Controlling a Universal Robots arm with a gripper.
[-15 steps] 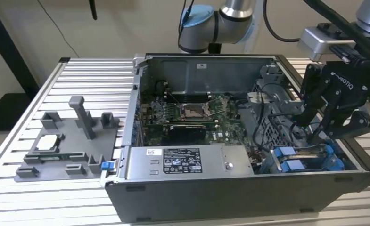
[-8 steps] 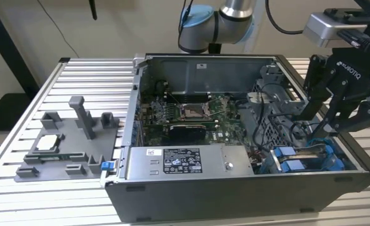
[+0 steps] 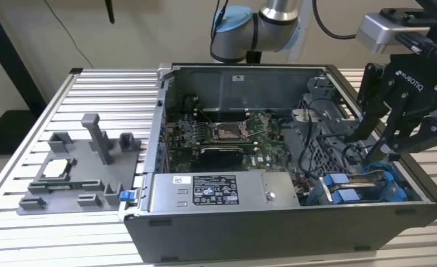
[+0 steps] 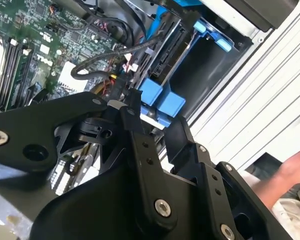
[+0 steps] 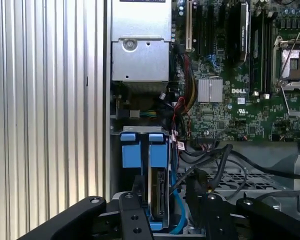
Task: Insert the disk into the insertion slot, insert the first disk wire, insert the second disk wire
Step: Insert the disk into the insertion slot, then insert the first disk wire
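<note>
The disk (image 5: 159,192) stands on edge in its blue carrier inside the insertion slot (image 5: 131,150), a grey bay with blue tabs at the case's near corner on the exterior view's right. In the exterior view the disk (image 3: 363,178) shows as a silver strip behind the slot's blue tabs (image 3: 335,181). My gripper (image 3: 363,150) hangs just above it, open, and its black fingers (image 5: 135,210) straddle the disk without touching it. A blue cable (image 5: 177,212) and black wires (image 5: 215,165) run beside the disk; I cannot tell whether any is plugged in. In the second wrist view the gripper (image 4: 155,112) sits over the blue tabs (image 4: 157,100).
The open computer case lies on a slatted metal table (image 3: 69,233). A grey power-supply box (image 3: 218,192) sits beside the bay, with the motherboard (image 3: 226,133) and its processor socket (image 5: 292,60) behind. A grey fixture (image 3: 77,167) stands on the exterior view's left. A person's hand (image 4: 290,170) rests near the case.
</note>
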